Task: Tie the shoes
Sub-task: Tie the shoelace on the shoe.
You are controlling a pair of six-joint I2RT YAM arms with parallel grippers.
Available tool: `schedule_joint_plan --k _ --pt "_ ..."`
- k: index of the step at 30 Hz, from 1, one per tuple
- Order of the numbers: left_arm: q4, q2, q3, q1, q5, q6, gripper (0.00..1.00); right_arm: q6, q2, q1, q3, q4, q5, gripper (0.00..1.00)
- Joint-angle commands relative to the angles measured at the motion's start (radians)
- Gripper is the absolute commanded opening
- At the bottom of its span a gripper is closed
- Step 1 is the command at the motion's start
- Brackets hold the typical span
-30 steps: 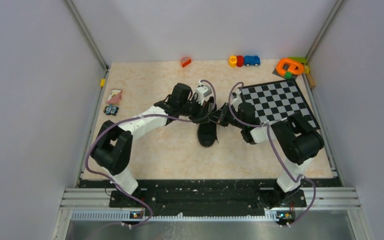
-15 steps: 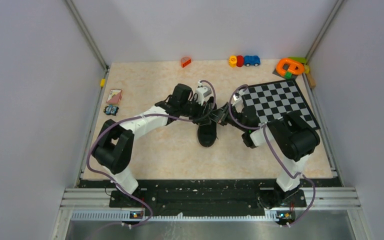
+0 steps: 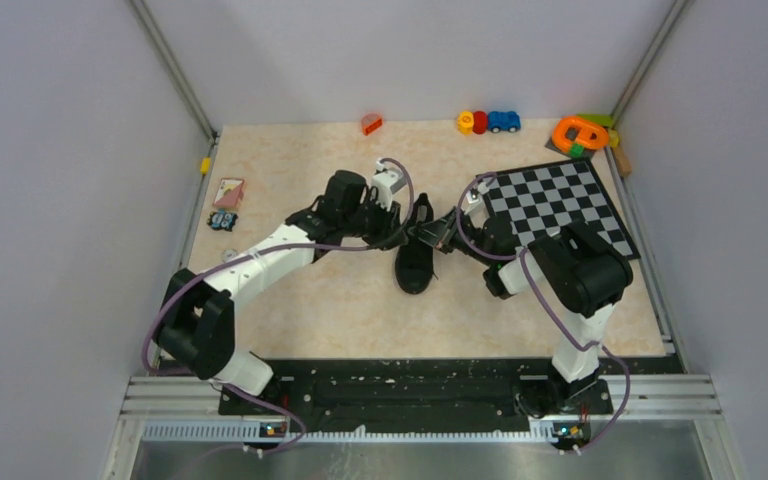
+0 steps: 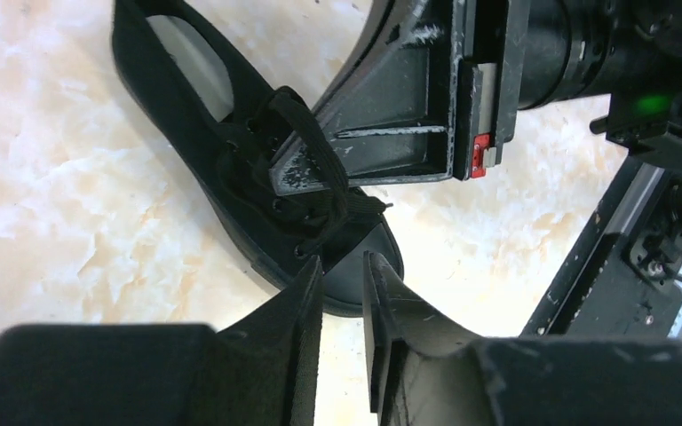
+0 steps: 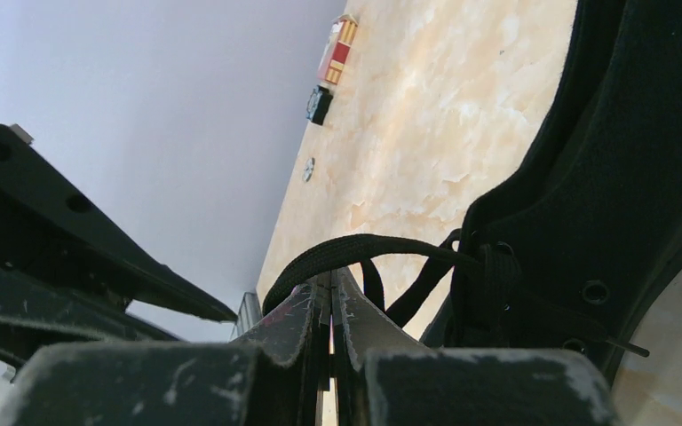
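Observation:
The black sneaker [image 3: 415, 264] lies mid-table, toe towards the arms. It also shows in the left wrist view [image 4: 218, 182] and the right wrist view [image 5: 604, 204]. My right gripper [image 3: 438, 232] is at the shoe's right side, over the lacing. It is shut [image 5: 331, 273], with a black lace loop [image 5: 364, 246] held across its tips. The left wrist view shows that loop [image 4: 324, 155] round the right gripper's tip [image 4: 280, 177]. My left gripper [image 3: 397, 228] is just left of the shoe. Its jaws [image 4: 344, 266] stand a little apart and empty, beside the lacing.
A chessboard [image 3: 560, 205] lies to the right, under the right arm. Small toys [image 3: 488, 122], an orange piece [image 3: 371, 124] and an orange ring [image 3: 580, 132] sit along the back edge. A card [image 3: 228, 192] and a small dark item [image 3: 223, 220] lie at the left.
My left arm has drawn back to the left, off the shoe's lacing. My right gripper has stayed at the laces.

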Motion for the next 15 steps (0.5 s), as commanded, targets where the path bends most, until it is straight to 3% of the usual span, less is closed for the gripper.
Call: schedule_joint_plan --k 1,6,15 --pt "0.048 -0.051 -0.032 0.042 -0.049 -0.044 0.23 -0.007 0.0 0.001 0.002 0.067 -0.009 0.0" --pt "0.12 0.006 -0.033 0.091 0.055 -0.049 0.32 -0.006 -0.002 0.002 0.002 0.065 -0.01 0.0" --pt "0.248 0.089 -0.038 0.095 0.144 -0.1 0.32 0.004 -0.001 0.002 0.004 0.075 -0.01 0.0"
